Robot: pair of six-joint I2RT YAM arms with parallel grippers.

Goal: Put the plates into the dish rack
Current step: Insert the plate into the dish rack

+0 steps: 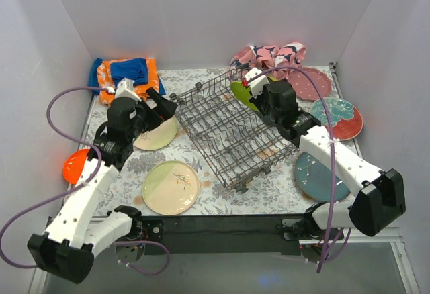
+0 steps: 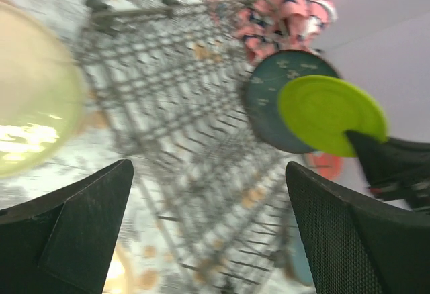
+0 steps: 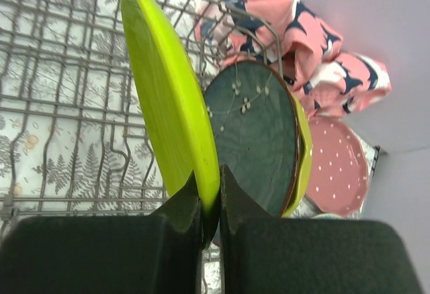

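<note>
Right pincer (image 3: 209,193) grips the rim of a lime green plate (image 3: 171,92), upright at the far end of the dish rack (image 1: 228,129), in the middle of the worktop (image 1: 216,203). Left pincer (image 2: 208,168) stands wide open near a cream plate (image 1: 156,137).

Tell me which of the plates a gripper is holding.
The lime green round plate: the right gripper pinches its rim, holding it on edge at the grey wire dish rack. No other plate is gripped.
</note>
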